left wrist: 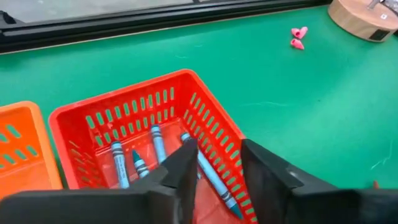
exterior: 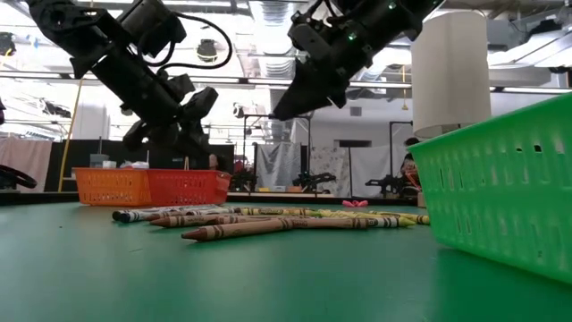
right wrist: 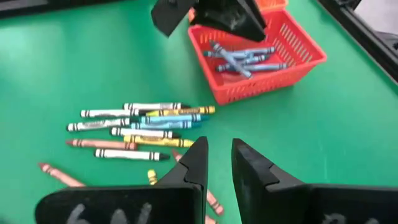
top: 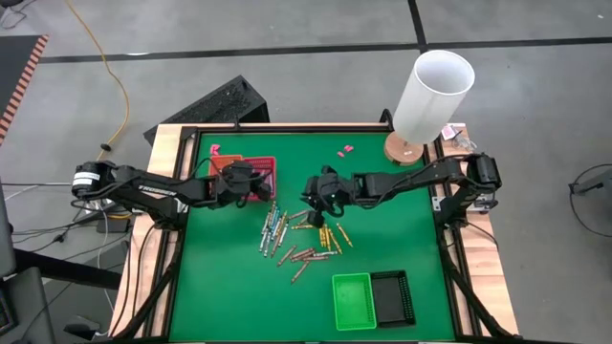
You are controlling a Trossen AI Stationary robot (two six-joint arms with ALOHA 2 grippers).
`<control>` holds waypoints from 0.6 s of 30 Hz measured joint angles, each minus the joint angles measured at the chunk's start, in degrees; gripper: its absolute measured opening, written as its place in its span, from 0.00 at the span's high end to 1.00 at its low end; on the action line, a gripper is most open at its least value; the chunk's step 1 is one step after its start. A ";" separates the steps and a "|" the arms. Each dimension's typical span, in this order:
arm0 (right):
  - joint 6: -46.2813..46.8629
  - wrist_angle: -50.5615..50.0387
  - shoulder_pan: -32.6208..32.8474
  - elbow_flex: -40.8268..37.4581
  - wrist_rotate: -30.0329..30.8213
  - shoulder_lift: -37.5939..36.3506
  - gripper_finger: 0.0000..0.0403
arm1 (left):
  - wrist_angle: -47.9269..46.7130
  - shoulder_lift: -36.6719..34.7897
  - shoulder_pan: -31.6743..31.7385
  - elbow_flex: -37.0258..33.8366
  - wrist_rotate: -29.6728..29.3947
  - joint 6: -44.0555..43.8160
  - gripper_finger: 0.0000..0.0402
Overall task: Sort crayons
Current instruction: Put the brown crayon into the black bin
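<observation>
Blue crayons (left wrist: 157, 142) in red basket (left wrist: 214, 118); green table (left wrist: 298, 112); slotted basket walls.

A green-topped table (top: 229, 287) with a dark frame and pale wooden edges carries everything. Directly on its mat lie loose crayons (top: 292, 234) scattered around the middle, a red tray (top: 263, 167) and an orange tray (exterior: 112, 186) side by side toward the far left, and a green tray (top: 352, 301) touching a black tray (top: 392, 296) near the front edge. Small pink scraps (top: 345, 149) lie on the mat near the far edge, and a round wooden base (top: 404, 151) carrying a tilted white cylinder (top: 432, 94) sits at the far right corner.
</observation>
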 joint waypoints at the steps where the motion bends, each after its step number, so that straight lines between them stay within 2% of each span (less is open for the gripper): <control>1: -0.20 -0.52 0.23 0.00 -0.02 0.00 0.83 | 0.09 0.00 0.00 0.00 0.22 0.01 0.68; 4: -2.74 -2.53 1.20 0.00 -0.03 0.00 0.83 | 1.54 0.00 -0.02 0.00 2.68 0.05 0.60; 8: -8.44 -4.08 2.52 0.04 -0.07 0.74 0.83 | 6.60 0.00 -0.02 0.00 8.99 1.04 0.54; 12: -14.67 -1.51 3.51 0.14 -1.46 3.32 0.83 | 14.13 0.00 -0.32 0.00 16.66 3.00 0.53; 18: -21.63 4.18 3.20 0.03 -5.69 10.13 0.83 | 22.45 -0.57 -2.51 -0.02 22.82 7.22 0.53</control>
